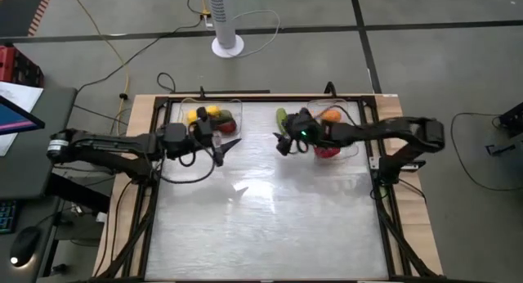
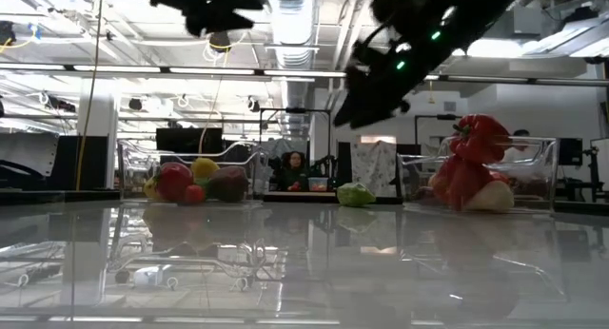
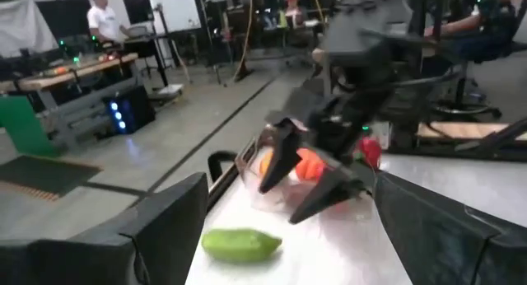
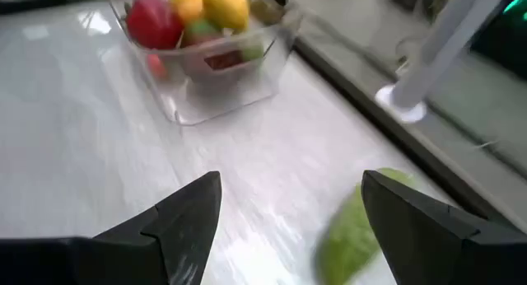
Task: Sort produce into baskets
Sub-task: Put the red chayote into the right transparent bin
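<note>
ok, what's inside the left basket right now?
The left basket holds a pile: yellow pieces, a red piece and a dark one. Anything under the pile, or hidden by the left arm, can't be seen.

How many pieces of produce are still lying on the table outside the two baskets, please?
1: a green vegetable lies on the table between the left basket and right basket, by the right gripper. None seems hidden.

Bright ceiling lights glare on the table (image 1: 270, 217); wrist views blurred.
</note>
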{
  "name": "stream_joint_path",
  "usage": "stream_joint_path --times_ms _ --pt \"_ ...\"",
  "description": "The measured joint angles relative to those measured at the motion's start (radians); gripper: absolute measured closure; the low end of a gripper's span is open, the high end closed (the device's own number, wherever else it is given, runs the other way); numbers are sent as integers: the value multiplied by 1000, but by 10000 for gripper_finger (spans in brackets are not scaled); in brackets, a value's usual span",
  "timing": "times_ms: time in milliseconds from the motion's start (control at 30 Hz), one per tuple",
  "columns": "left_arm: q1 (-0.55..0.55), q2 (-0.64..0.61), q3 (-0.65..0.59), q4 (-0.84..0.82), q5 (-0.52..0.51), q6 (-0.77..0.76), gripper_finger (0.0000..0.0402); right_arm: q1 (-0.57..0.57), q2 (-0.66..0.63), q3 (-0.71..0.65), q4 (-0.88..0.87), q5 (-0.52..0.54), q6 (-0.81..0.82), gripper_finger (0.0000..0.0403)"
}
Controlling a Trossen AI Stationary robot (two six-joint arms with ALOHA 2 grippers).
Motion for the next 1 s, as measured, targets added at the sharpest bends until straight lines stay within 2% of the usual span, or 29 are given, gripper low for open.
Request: stream_joint_path --times_ms 133,367,500,767,1000 --pt "-8 -66 -60 -17 -6 0 70 -95 132 97 -57 -92 0 84" --pt "-14 -166 -126 -41 -40 34 70 -203 313 279 -254 -97 -57 84" --pt "-14 -223 -125 -92 -36 15 70 -229 388 344 -305 -168 -57 84" --pt "-14 -307 -125 -199 -22 -44 70 -239 445 385 -395 -155 -14 92" --pt "-14 -347 -124 -205 -19 -66 70 -239 445 385 -418 -149 5 139"
